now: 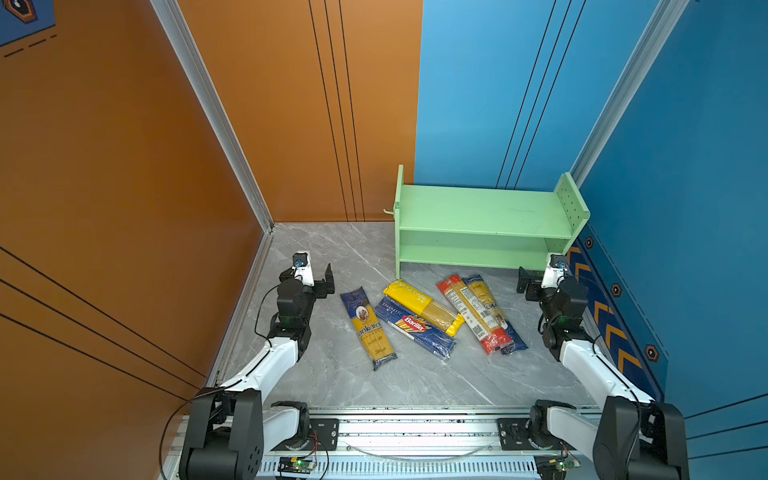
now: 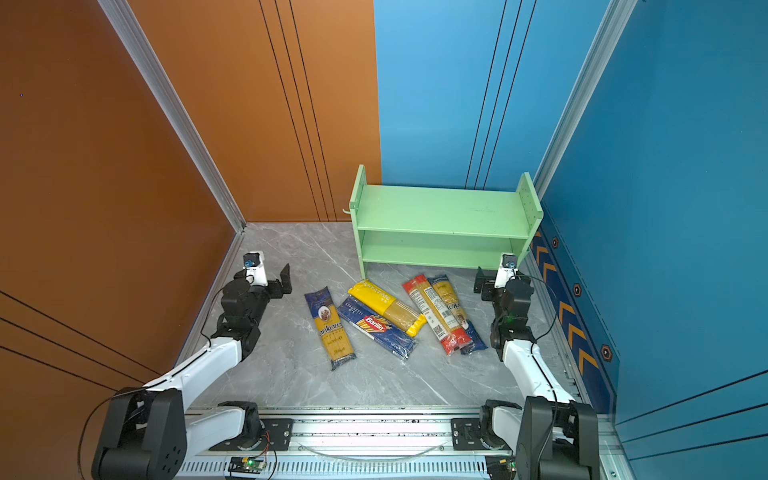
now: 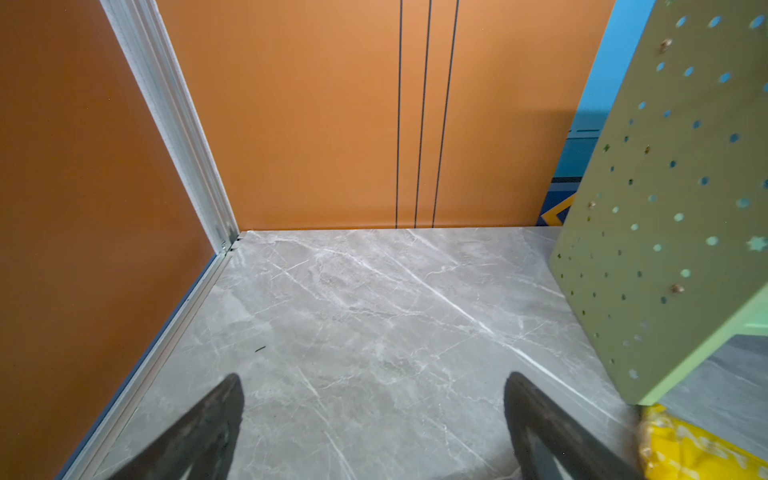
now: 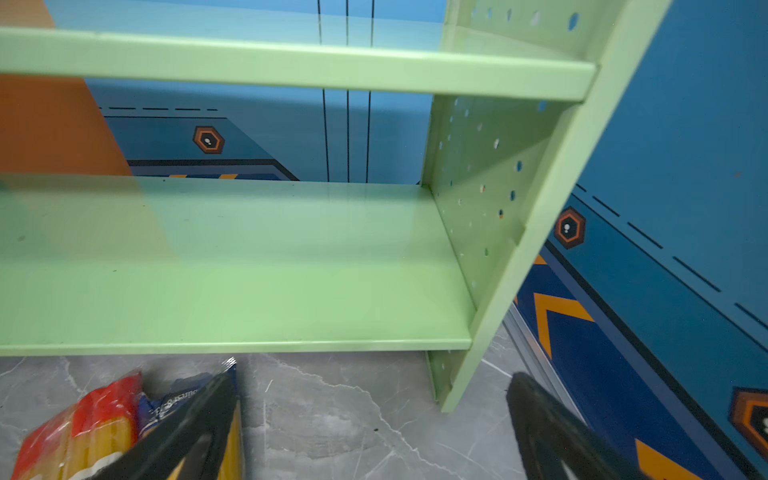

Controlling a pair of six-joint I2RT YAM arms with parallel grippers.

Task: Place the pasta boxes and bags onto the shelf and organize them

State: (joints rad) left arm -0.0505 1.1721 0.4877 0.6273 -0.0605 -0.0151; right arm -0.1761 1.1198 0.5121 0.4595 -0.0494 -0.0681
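Both arms crouched low, claws wide and empty

In both top views, elbows bent: left claw (image 1: 308, 277) at 9 o'clock and right claw (image 2: 495, 284) at 3 o'clock of five spaghetti packs (image 1: 411, 326) on the surface (image 1: 340, 386); shelf (image 1: 482, 208) at 12. Left wrist: jaws spread over the surface. Right wrist: jaws spread, gripping nothing, facing the shelf's lower tier.

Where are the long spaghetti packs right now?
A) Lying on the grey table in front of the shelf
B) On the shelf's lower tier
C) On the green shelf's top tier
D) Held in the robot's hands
A: every pack, the Barilla pack among them, lies on the grey table before the green shelf, whose two tiers hold nothing.
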